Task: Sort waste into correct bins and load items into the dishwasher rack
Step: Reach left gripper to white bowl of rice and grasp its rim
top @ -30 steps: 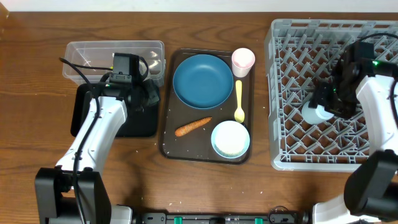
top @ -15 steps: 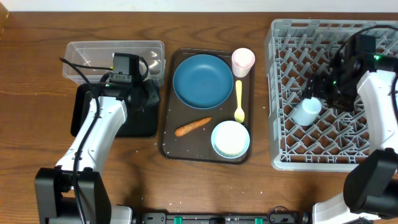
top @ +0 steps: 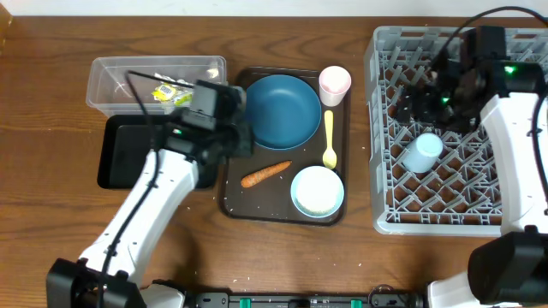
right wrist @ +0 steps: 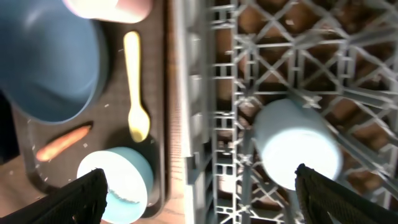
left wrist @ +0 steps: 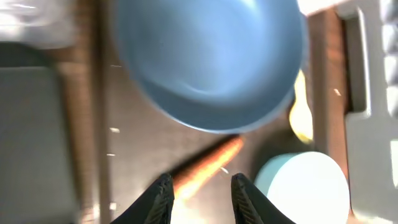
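Note:
The orange carrot (top: 265,174) lies on the dark brown serving tray (top: 231,201) with the dark blue plate (top: 280,110), pink cup (top: 335,84), yellow spoon (top: 330,139) and white-and-pale-blue bowl (top: 317,192). My left gripper (left wrist: 199,194) is part open high above the serving tray's left edge, empty. The light blue cup (top: 422,152) lies in the grey dishwasher rack (top: 385,128). My right gripper (right wrist: 199,186) is open wide and empty above the rack's left edge, apart from the cup (right wrist: 298,142). Paper and yellow wrapper scraps (top: 171,89) lie in the clear tub (top: 107,73).
The black tray (top: 124,158) sits in front of the clear tub, left of the serving tray. Rice grains (top: 184,205) are scattered on the wooden table near the serving tray. The right wrist view shows the spoon (right wrist: 134,81) and bowl (right wrist: 118,180).
My left arm has swung right from the black tray to over the serving tray's left edge. My right gripper let go of the light blue cup in the rack and moved back and left.

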Robot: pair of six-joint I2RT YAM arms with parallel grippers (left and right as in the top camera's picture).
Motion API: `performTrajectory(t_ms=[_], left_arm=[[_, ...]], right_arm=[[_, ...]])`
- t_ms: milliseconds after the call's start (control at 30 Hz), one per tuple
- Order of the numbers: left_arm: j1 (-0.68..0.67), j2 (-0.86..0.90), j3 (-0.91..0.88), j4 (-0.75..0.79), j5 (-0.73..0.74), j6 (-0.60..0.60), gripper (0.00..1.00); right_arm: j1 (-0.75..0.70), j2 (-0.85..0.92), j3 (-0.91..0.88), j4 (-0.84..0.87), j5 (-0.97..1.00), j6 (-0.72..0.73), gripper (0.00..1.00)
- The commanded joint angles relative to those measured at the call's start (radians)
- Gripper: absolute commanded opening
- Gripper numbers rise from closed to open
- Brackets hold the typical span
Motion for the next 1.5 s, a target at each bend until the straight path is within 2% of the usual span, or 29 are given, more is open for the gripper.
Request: performTrajectory(t_ms=[0,133,300,500,667,833,1100,1233,1467], left_arm=[[-0.057,-0.005,0.009,-0.024,0.007,0.038,0.34],[-0.17,-0.003,0.009,-0.079,-0.004,0.047,0.35],[-0.309,0.025,0.009,-0.103,-0.138,0.049,0.38],[-0.475,0.05,0.009,-0.039,-0.195,0.117,0.44],[-0.596,0.066,0.01,0.035,-0.286,0.108,0.47],[-0.64,0.156,0.035,0.062,-0.285,0.051,0.47],[-0.698,0.349,0.275,-0.128,-0.285,0.053,0.47],[-0.717,0.437,0.316,-0.154,-0.281,0.064,0.47],[-0.717,0.457,0.33,-0.164,-0.27,0.063,0.45]], right_arm=[[0.037,-0.018,0.021,0.01,-0.022,-0.027,0.94],[0.047,-0.018,0.021,0.032,-0.019,-0.026,0.95],[0.047,-0.018,0.021,0.034,-0.019,-0.026,0.94],[0.047,-0.018,0.021,0.035,-0.011,-0.027,0.95],[0.047,-0.018,0.021,0.035,-0.012,-0.026,0.95],[0.046,-0.018,0.021,0.032,-0.011,-0.026,0.95],[0.042,-0.018,0.021,0.032,0.019,-0.026,0.95],[0.042,-0.018,0.021,0.032,0.019,-0.026,0.95],[0.042,-0.018,0.021,0.031,0.023,-0.027,0.95]])
